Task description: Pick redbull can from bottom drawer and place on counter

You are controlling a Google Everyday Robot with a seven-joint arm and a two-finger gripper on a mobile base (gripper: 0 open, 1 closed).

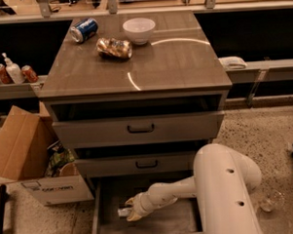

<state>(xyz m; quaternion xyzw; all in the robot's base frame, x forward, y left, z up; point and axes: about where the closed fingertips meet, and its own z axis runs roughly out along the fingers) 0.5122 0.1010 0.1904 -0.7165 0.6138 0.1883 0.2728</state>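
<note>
The small slim silvery metal redbull can [122,212] is seen inside the grey tray-like bottom drawer [163,224], which is pulled out at floor level below the cabinet. The can appears to be held on its side above the drawer floor, towards the left half, with its long axis running roughly across the drawer and its visible end pointed at the left side wall; which end is the top cannot be told. The gripper [128,211] is reached down into the same drawer at the end of a bulky white arm [227,188], and its pale yellowish jaws are closed on the can, one above and one below it in the view, so that only a short silvery part is left showing. The glossy grey-brown rectangular counter [178,64] is occupied near its far edge by three things: a wider blue soda can [83,30] lying on its side at the left corner, a shiny gold-brown foil packet [114,47] just in front of it, and a white round bowl [139,30] set upright, whose inside is not clearly shown. Two grey drawer fronts with black bar handles [141,129] are stacked above the open drawer. An open brown cardboard box [19,154] is placed on the floor to the left, with crumpled greenish wrappers [58,161] packed inside.
</note>
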